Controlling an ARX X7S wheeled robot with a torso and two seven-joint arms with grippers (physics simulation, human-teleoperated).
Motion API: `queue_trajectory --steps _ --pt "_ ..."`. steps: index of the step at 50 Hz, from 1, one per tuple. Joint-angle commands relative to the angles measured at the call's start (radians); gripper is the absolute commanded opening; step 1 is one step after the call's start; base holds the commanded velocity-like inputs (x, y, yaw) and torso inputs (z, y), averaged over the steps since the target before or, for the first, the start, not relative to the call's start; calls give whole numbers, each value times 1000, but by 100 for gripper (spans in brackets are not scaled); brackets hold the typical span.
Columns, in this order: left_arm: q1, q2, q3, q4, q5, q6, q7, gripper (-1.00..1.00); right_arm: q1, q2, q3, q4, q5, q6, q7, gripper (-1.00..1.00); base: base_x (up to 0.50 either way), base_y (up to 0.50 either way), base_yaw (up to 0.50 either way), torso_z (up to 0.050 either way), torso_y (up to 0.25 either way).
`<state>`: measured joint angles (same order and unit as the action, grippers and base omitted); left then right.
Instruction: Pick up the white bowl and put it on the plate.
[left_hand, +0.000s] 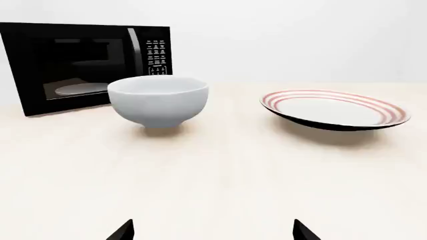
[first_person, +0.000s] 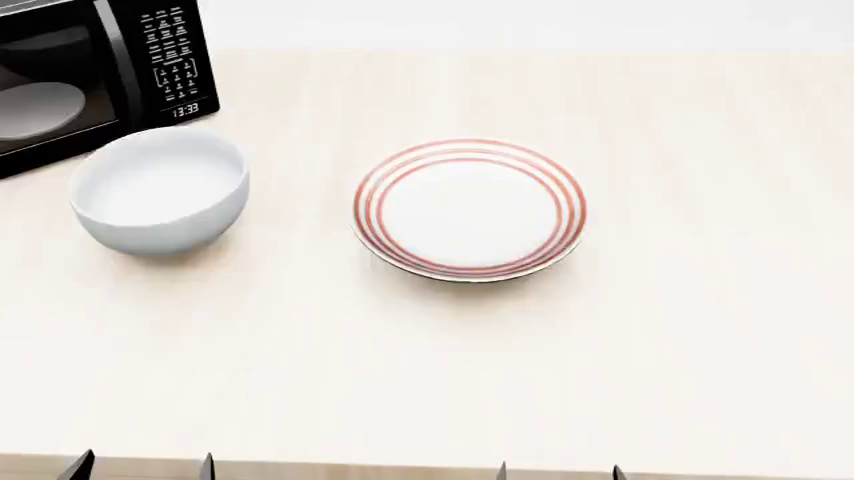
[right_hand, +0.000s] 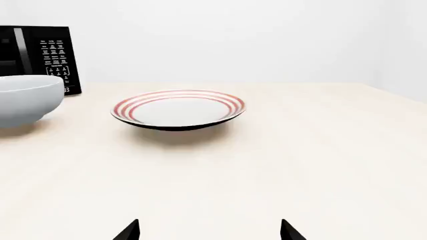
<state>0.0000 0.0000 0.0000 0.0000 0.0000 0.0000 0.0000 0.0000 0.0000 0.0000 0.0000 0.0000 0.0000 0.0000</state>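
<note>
Right, white bowl (first_person: 159, 190) sits beside the plate (first_person: 469, 208), apart.
Both claws, left gripper (first_person: 142, 466) and right gripper (first_person: 558, 471), spread wide, holding nothing.

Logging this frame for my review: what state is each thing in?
white bowl: upright, empty, on the table, apart from the plate.
plate: flat on the table, empty.
microwave: door shut, pale dish inside, clock reading 13:33.
left tool: open, holding nothing.
right tool: open, holding nothing.
</note>
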Motion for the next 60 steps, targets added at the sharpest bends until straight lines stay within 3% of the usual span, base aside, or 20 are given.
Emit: queue_trajectory --steps 1,13,25,38,41,60 --pt "0 -16 16 2 -20 -2 -17 100 2 16 -21 5 6 -1 26 100 0 0 0 0 0" --pt "3 -51 58 10 -23 15 -73 100 2 48 -61 2 43 8 63 100 0 0 0 0 0" --pt "51 -101 90 98 -68 15 -33 100 -23 71 -59 -122 74 131 106 100 0 0 0 0 0" --pt "152 -130 80 446 -63 -103 -93 100 -109 101 -75 -471 53 213 164 100 0 0 0 0 0" --pt "172 -147 94 514 3 -90 -115 100 -117 106 -80 -519 53 230 172 100 0 0 0 0 0" --pt "210 -168 76 805 -70 -240 -138 100 -134 132 -139 -754 1 334 222 100 0 0 0 0 0"
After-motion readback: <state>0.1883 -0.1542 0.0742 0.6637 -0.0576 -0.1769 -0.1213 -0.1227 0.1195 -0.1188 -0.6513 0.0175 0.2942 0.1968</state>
